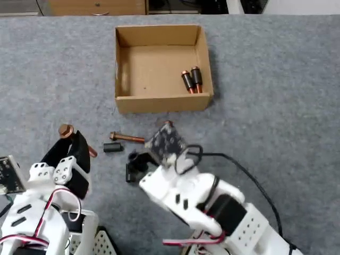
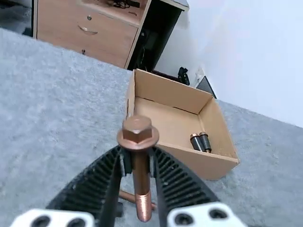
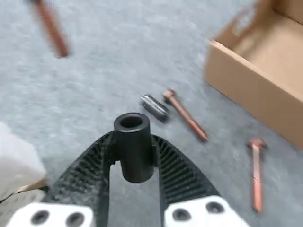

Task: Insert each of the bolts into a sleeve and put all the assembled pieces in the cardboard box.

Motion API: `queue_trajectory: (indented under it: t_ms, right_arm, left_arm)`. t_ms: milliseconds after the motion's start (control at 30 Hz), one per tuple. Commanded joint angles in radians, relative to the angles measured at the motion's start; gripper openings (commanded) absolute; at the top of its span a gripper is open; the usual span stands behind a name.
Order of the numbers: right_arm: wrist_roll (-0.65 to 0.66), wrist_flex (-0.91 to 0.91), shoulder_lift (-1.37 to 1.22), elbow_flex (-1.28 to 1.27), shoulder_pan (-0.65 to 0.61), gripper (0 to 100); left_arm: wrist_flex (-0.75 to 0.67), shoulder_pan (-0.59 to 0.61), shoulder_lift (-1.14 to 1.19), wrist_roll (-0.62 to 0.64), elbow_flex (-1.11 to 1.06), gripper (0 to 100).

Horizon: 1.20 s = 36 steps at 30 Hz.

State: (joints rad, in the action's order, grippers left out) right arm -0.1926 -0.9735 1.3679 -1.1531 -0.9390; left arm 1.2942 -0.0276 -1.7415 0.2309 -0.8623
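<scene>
We had a bolt (image 2: 139, 175) pinched tight in our left claw (image 2: 137, 153) and a sleeve (image 3: 133, 158) pinched tight in our right claw (image 3: 133, 141), near the cardboard box (image 1: 159, 103), so next, we think, the bolt's tip had to meet the sleeve's hole

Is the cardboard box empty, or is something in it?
Not empty: two sleeved bolts lie side by side inside the cardboard box, near one corner.
</scene>
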Motion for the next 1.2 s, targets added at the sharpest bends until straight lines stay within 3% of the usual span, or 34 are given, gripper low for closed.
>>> queue_trajectory:
  t_ms: [0, 200, 467, 667, 967, 1167]
  right_arm:
    - [0.023, 0.084, 0.102, -0.051, -0.047, 0.2]
    - [0.121, 0.176, 0.208, -0.197, -0.048, 0.2]
    - [0.118, 0.203, 0.291, -0.318, -0.007, 0.2]
    - [0.118, 0.278, 0.383, -0.390, 0.056, 0.2]
    - [0.117, 0.195, 0.469, -0.389, 0.056, 0.2]
    - [0.054, 0.184, 0.487, -0.392, 0.058, 0.2]
  left_arm:
    - [-0.025, -0.029, 0.042, 0.032, 0.012, 2]
    - [-0.018, -0.138, 0.128, 0.121, 0.109, 2]
    - [-0.026, -0.167, 0.173, 0.163, 0.141, 2]
    - [-0.032, -0.273, 0.171, 0.166, 0.121, 2]
    - [-0.264, -0.288, 0.054, 0.160, -0.057, 2]
    - [-0.275, -0.288, -0.038, 0.160, -0.133, 2]
